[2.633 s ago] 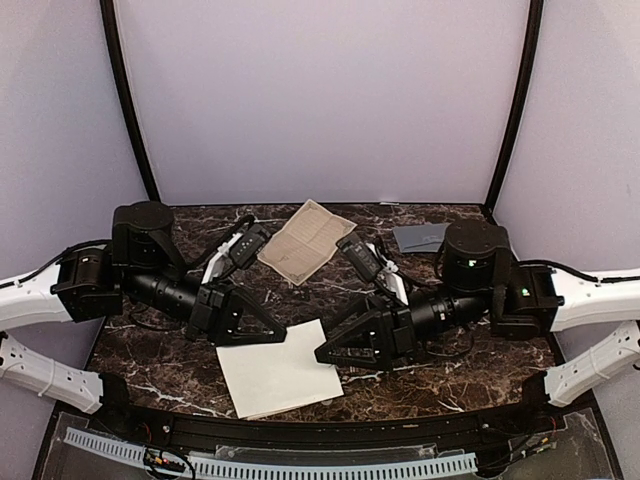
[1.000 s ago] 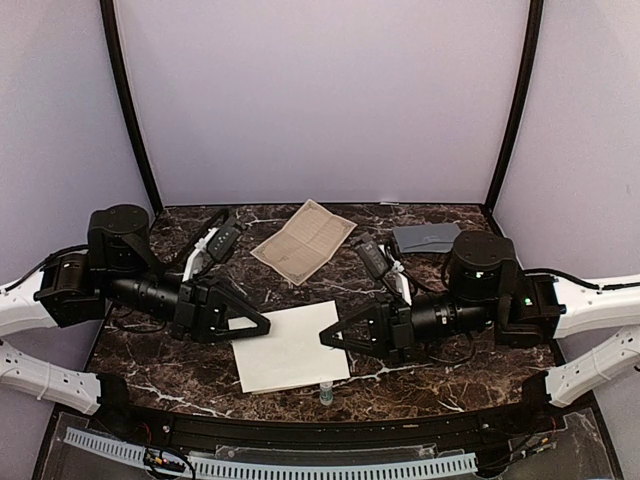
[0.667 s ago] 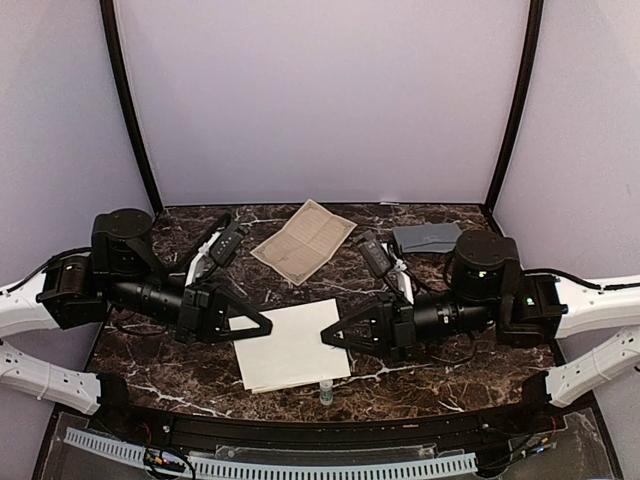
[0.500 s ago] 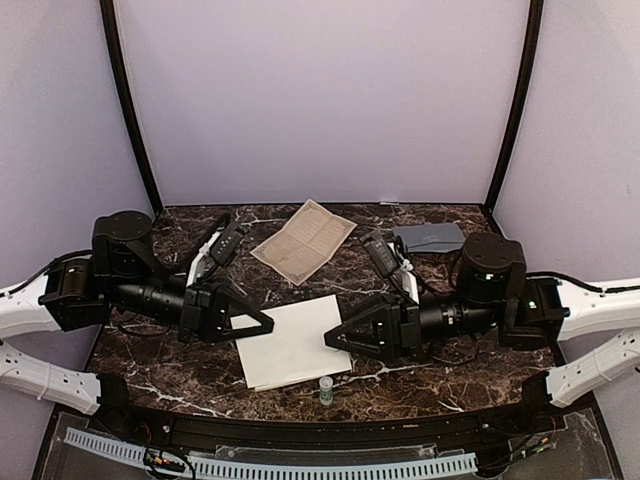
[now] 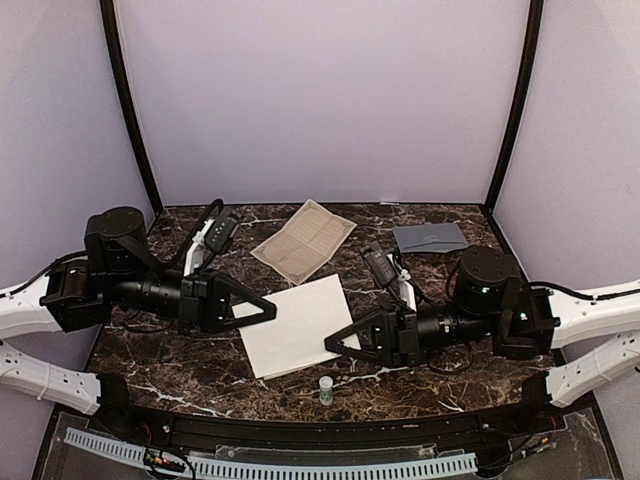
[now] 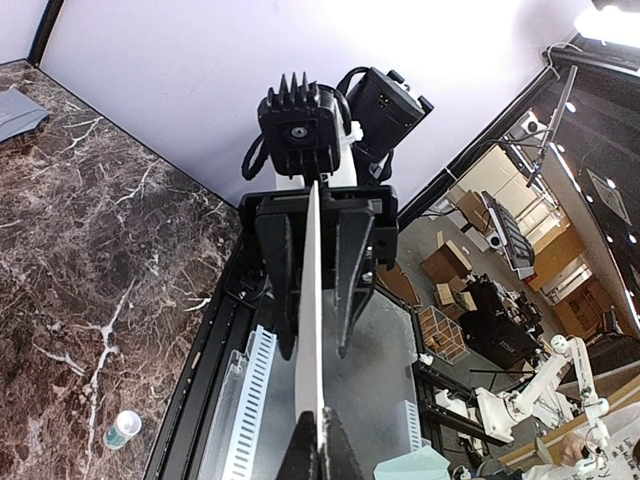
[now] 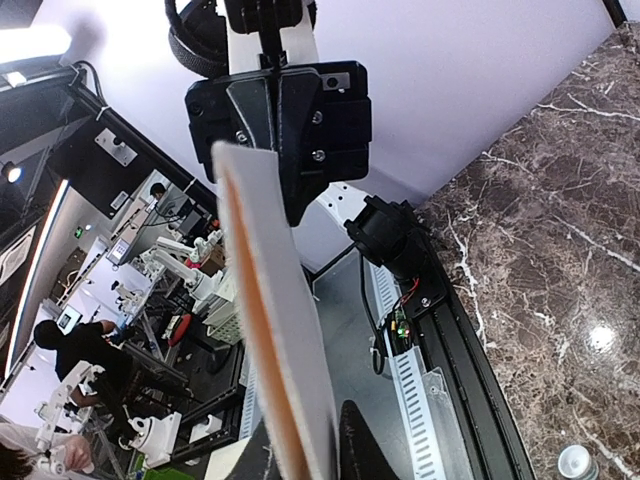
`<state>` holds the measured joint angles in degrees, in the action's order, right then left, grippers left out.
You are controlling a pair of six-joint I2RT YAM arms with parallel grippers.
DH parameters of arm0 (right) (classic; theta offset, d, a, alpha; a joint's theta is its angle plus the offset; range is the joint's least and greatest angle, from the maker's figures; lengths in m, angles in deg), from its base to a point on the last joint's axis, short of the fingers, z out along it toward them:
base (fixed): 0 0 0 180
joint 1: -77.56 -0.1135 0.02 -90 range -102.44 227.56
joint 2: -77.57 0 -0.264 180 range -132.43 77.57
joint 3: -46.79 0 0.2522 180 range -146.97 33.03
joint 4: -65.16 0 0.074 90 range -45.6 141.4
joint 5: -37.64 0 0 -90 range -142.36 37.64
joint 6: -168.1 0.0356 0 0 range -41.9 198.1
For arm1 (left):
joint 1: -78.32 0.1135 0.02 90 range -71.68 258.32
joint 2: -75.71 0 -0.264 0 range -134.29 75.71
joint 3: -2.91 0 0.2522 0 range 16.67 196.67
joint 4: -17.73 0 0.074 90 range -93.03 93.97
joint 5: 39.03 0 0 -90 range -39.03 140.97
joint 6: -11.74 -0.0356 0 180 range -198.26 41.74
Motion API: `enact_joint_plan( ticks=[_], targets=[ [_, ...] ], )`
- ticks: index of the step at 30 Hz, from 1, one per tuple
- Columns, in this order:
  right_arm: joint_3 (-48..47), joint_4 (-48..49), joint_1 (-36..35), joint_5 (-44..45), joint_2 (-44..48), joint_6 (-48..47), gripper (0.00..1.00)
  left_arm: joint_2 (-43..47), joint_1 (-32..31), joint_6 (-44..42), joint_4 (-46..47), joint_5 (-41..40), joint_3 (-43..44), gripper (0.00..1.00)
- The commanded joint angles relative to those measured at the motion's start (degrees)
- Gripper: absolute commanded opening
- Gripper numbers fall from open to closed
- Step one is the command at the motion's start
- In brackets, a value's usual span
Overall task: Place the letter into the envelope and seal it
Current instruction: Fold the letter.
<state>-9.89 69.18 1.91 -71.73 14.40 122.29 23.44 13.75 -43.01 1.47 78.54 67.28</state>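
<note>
Your left tool [image 5: 271, 310] is pressed together on the near edge of the letter [image 5: 298, 325], which spans face-up across to your right tool [image 5: 332, 345]. The sheet's opposite corner sits between the right tool's fingers, but you cannot tell whether they clamp it. The envelope [image 5: 430, 237] lies flat on the surface [image 5: 200, 375] beyond the right tool, well apart from it.
</note>
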Motion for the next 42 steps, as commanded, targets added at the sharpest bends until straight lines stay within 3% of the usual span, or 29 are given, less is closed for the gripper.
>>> enact_joint_plan(
  ticks=[1, 2, 4, 6, 12, 20, 25, 34, 42],
  targets=[
    [-0.41, 3.64, -0.36, -0.32, -0.76, 0.12, 0.07, 0.08, -0.2, 0.18, 2.33, 0.5, -0.24, 0.0],
    [-0.68, 3.44, -0.33, -0.03, -0.88, 0.02, 0.0, -0.02, -0.2, 0.33, 2.33, 0.4, -0.36, 0.01],
    [-0.89, 3.27, -0.35, 1.24, -0.76, -0.07, 0.0, 0.21, -0.22, 0.77, 2.33, -0.5, -0.59, 0.25],
    [-0.09, 4.23, -0.32, 3.01, -0.05, 0.23, 0.0, 1.05, -0.2, 1.15, 4.35, -1.81, -1.36, 0.41],
    [3.26, 8.57, -0.35, 9.83, 3.74, 1.45, 0.0, 3.2, -0.2, 4.51, 12.27, -5.28, -6.38, 0.55],
    [5.99, 14.24, -0.32, 14.71, 6.51, 1.62, 0.0, 2.42, -0.2, 9.02, 18.96, -8.2, -10.19, 0.55],
    [6.24, 15.69, -0.37, 16.42, 6.54, 1.43, 0.0, 1.46, -0.4, 12.99, 28.28, -8.96, -13.9, 0.52],
    [5.63, 17.17, -0.35, 17.92, 5.11, 0.69, 0.0, -1.56, -1.33, 13.59, 34.8, -11.75, -13.77, 0.52],
    [5.91, 17.54, -0.36, 19.18, 5.14, 0.17, 0.0, -2.72, -1.58, 14.92, 37.31, -12.63, -15.01, 0.27]
  ],
)
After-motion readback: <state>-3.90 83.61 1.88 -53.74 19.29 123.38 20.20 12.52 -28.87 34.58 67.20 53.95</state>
